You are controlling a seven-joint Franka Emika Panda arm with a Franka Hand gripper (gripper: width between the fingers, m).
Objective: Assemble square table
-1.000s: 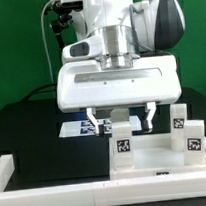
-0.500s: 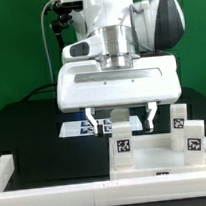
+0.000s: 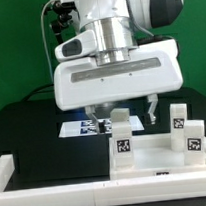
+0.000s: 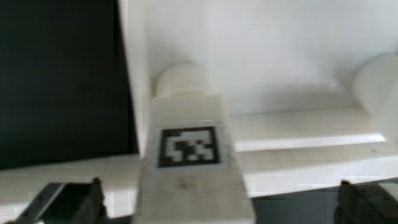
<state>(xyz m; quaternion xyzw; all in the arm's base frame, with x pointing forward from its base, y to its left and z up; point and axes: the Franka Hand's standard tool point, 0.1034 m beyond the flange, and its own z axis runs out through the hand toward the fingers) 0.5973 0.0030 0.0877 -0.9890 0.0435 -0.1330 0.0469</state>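
Note:
The square table's flat white panel (image 3: 156, 159) lies on the black table at the exterior view's right. A short white tagged leg (image 3: 123, 140) stands upright at the panel's near left corner. My gripper (image 3: 122, 114) hangs open over this leg, one finger on each side and clear of it. The wrist view shows the same leg (image 4: 191, 150) between my dark fingertips (image 4: 71, 202), with a wide gap on one side. Two more tagged legs (image 3: 178, 118) (image 3: 193, 135) stand at the panel's right side.
The marker board (image 3: 78, 127) lies behind the gripper on the black table. Plain white bars run along the exterior view's left (image 3: 6, 171) and front (image 3: 59, 201). A green backdrop stands behind the arm.
The gripper's hand has lifted a little and tilted, and the jaws have opened slightly wider. The leg and panel have not moved.

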